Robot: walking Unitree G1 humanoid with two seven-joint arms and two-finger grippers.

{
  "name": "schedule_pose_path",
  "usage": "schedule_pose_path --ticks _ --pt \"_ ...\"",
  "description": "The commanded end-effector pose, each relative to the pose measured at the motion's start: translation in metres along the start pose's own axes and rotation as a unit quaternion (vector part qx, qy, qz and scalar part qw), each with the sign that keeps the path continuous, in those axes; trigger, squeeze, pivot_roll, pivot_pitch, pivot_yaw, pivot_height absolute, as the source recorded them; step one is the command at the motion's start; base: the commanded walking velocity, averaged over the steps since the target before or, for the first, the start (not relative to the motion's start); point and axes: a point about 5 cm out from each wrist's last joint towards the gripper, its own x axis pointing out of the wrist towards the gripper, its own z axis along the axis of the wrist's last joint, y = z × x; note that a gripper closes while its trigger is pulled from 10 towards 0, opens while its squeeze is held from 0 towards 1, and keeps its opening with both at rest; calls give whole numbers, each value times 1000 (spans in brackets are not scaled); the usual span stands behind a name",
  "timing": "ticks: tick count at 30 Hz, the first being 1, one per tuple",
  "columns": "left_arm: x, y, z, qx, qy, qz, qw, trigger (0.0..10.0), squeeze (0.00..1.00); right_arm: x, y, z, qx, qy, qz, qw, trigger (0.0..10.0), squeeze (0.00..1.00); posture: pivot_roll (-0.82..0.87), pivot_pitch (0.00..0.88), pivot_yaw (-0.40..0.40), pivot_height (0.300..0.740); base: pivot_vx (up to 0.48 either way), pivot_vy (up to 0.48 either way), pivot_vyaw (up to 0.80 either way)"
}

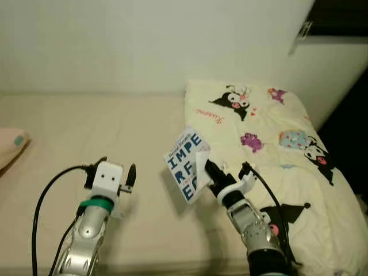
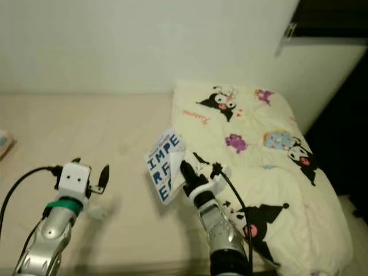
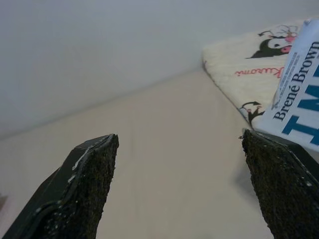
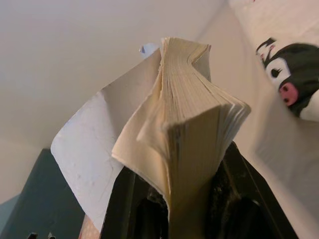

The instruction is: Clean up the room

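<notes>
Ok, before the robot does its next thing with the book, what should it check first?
1. Right gripper shut on the book: ok.
2. Grip firm: cannot tell; in the right wrist view the pages fan and the cover peels away, so it may be loose.
3. Book lifted off the bed: ok, it is up in the air.
4. Left gripper open and free to help: ok, nothing between its fingers.
5. Blanket out of the way: ok, it lies beside the right arm.
6. Spot to put the book: cannot tell.
</notes>
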Motion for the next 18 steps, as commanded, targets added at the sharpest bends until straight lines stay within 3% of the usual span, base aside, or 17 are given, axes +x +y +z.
schedule_pose_path --ticks 1,6,8,9,12,18 --pt "-4 -1 -10 9 21 -8 1000 10000 0 3 5 -9 22 -1 5 1000 10000 0 33 0 33 740 0 0 0" --pt "-4 -1 -12 15 25 -3 1000 10000 0 2 3 -10 18 5 -1 1000 10000 0 36 0 26 740 0 0 0" --pt "-4 2 -13 22 27 9 999 10000 0 2 0 -11 -1 12 -10 1000 10000 0 42 0 15 740 0 0 0" --pt "-5 7 -15 12 30 24 999 10000 0 2 -4 -12 -55 19 -33 998 10000 0 43 0 11 740 0 0 0" --pt "-9 13 -17 15 32 26 999 10000 0 3 -6 -12 -84 20 -45 995 10000 0 45 0 11 740 0 0 0" --pt "-12 13 -18 29 27 19 999 10000 0 2 -8 -12 -89 19 -53 994 10000 0 48 0 13 740 0 0 0"
